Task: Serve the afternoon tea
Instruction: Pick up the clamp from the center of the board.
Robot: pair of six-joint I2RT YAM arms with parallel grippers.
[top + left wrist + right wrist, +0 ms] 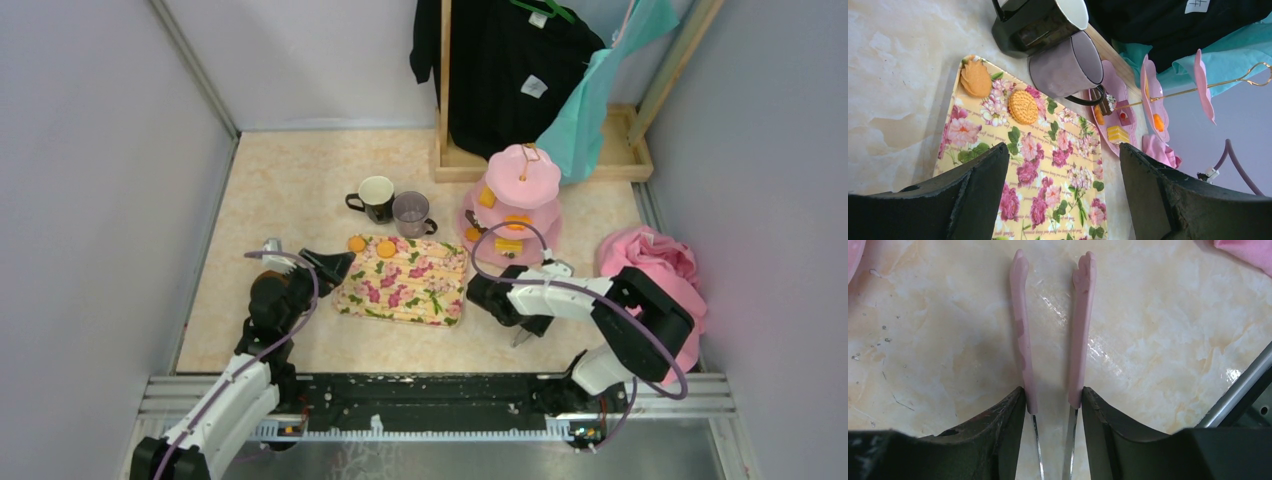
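A pink three-tier stand with yellow and orange snacks on its tiers stands at the back right. Left of it are a black mug and a smoky translucent mug. Two orange snacks lie at the far left corner of the flower-patterned tray. My left gripper is open at the tray's left edge, with nothing between its fingers. My right gripper is shut on pink-tipped metal tongs, low over the table right of the tray.
A crumpled pink cloth lies at the right, beside the right arm. A wooden clothes rack with a black shirt and a teal garment stands behind the stand. Grey walls close in both sides.
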